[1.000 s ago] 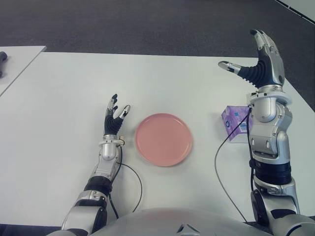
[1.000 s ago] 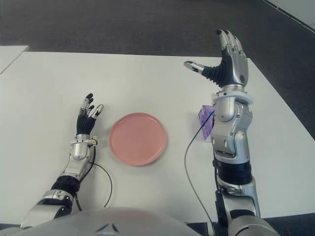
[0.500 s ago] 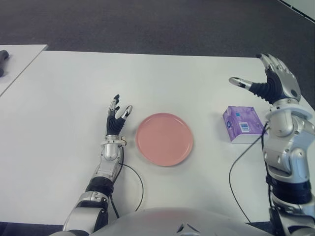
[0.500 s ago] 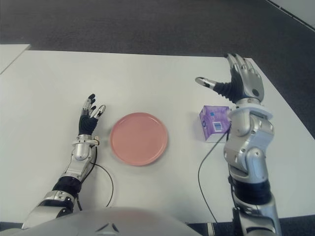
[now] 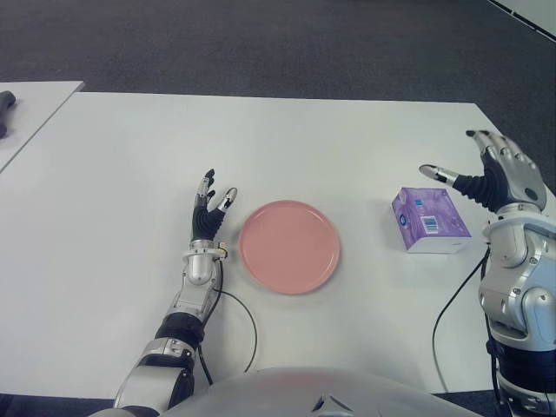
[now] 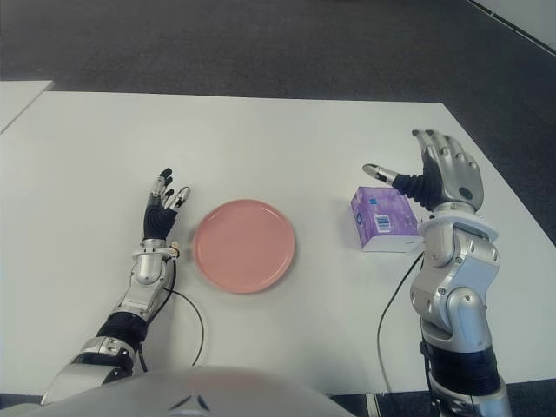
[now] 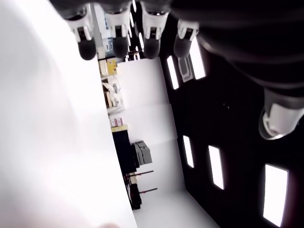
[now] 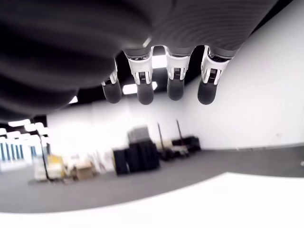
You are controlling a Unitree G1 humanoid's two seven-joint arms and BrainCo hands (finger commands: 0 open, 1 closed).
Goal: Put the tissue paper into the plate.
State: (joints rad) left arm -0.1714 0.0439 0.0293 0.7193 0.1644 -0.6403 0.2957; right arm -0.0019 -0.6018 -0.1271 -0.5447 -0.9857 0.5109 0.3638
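Our right hand [image 5: 495, 176] hovers with fingers spread and thumb out, holding nothing. It shows just to the right of and slightly beyond the tissue paper [image 5: 429, 221], apparently not touching it. The right wrist view confirms this: four straight fingertips [image 8: 145, 90] against open room, no object between them.

Tissue paper: a purple pack lying flat on the white table [image 5: 347, 139], well to the right of the pink plate [image 5: 288, 246], with bare table between the two. The plate holds nothing.

Our left hand [image 5: 209, 211] is idle, fingers loosely extended and empty, showing just left of the plate.

Step in hand, as we judge it: the reach, pre-grasp. Nothing is gripped yet, so the task is at its beginning.

Orientation of the pack: we read the long axis as running roughly left to right across the table, turned a little so the near-right corner sits closest to us. The face with the barcode label looks up. The short ends point toward the plate and toward our right hand.

Next move, as we judge it: bring the right hand down over the pack and close thumb and fingers across its narrower width, near side and far side. Then lift and carry it leftward to the plate. The pack looks soft, so a moderate squeeze should do.
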